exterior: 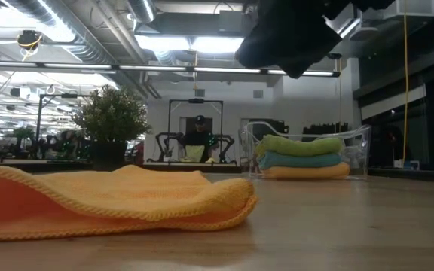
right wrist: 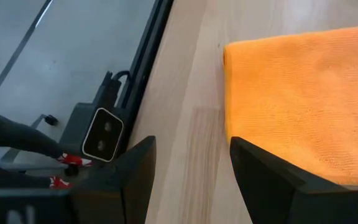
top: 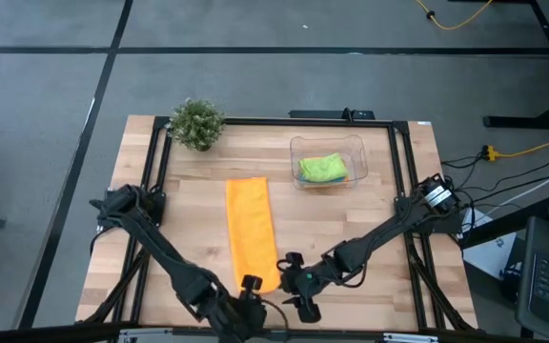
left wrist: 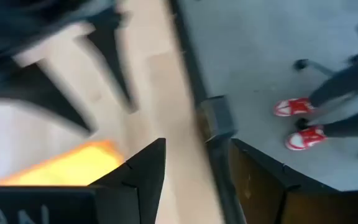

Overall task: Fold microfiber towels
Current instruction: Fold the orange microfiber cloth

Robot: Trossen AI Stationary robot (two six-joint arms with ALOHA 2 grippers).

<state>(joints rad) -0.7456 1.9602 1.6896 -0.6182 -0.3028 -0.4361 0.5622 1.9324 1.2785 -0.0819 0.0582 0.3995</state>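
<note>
Your orange towel (top: 252,232) lies as a long folded strip down the middle of the wooden table (top: 370,219), its near end between your two grippers. Your right gripper (top: 294,282) sits low at that end, just right of the strip, fingers (right wrist: 135,168) apart, nothing between them. Your left gripper (top: 249,297) sits at the table's near edge, just left of that end; its fingers (left wrist: 143,171) also appear apart, empty. The lime green towel (top: 321,168) tops a folded stack in the clear tub (top: 355,148), over a teal towel (exterior: 300,159) and another orange towel (exterior: 304,172). A potted plant (top: 196,123) stands at the far left.
</note>
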